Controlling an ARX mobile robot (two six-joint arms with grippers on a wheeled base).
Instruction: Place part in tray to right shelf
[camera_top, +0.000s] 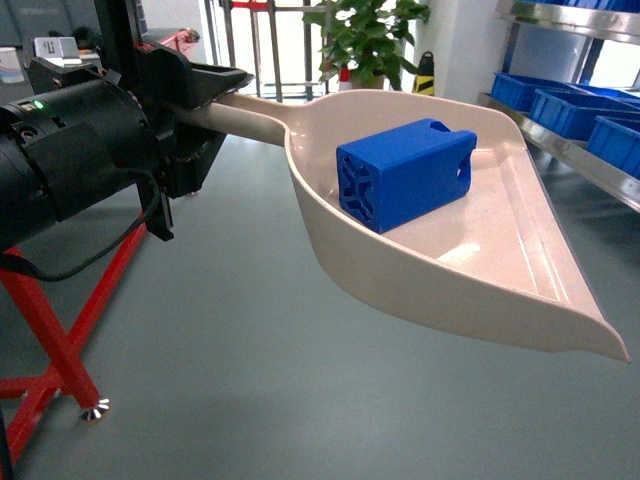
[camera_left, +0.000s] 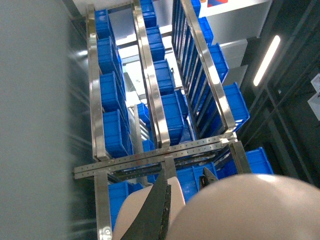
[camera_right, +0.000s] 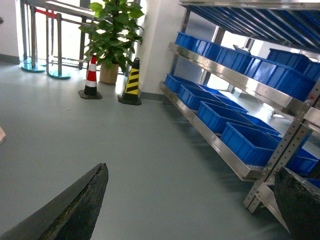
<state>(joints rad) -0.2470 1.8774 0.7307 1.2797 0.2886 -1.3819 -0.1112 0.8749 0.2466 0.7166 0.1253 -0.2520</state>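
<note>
Level carriage was what you needed while the left gripper (camera_top: 205, 85) clenched the tray (camera_top: 500, 270) handle, the part (camera_top: 405, 185) loose inside, the right gripper (camera_right: 190, 210) released, the right shelf (camera_top: 580, 150) near.

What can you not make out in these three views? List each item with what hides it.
1. Part underside: head view, turned away against the tray.
2. Right fingers: head view, cut off by the frame edge.
3. Shelf rollers: hidden under blue bins.

Bright daylight, window glare, slight blur
</note>
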